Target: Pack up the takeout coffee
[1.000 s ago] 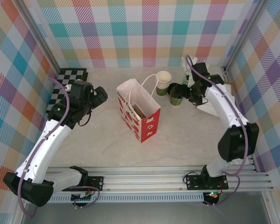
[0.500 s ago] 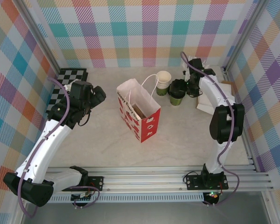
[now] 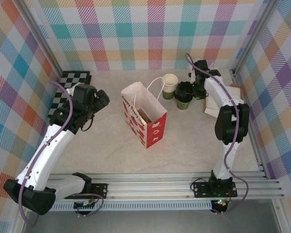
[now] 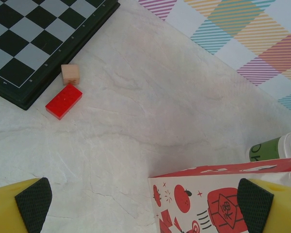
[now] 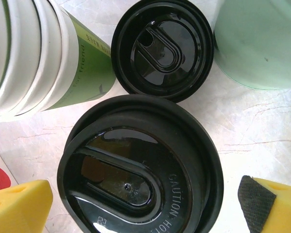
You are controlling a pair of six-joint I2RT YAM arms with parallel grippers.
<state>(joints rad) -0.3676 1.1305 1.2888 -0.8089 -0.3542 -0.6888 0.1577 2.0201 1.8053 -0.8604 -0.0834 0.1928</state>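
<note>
Workspace with plaid walls and a pale marbled surface (image 3: 111,145) at whose near edge 2 arms are bolted. The takeout coffee (image 3: 183,100), a small green paper cup closed by a round black plastic lid, stands upright at the back right of the surface. It is just right of a stack of lidless green-and-cream paper cups (image 3: 169,83) and beyond a white paper bag with red printing (image 3: 145,119), which stands open-mouthed near the centre. The right tool (image 5: 144,206) hangs over the coffee with its 2 yellow fingers spread wide, 1 on either side of the lid, with a gap showing on each side. Beyond this lid lies a further round black plastic lid (image 5: 162,48); whether a cup sits under it cannot be told. A pale mint tumbler (image 5: 257,43) stands just beside it. The left tool (image 4: 144,204) is likewise open and holds nothing, poised above the surface at the bag's left side. Further left lies a black-and-white chessboard (image 4: 34,34), with a flat red block (image 4: 63,101) and a small tan cube (image 4: 70,74) touching each other at its edge.
</note>
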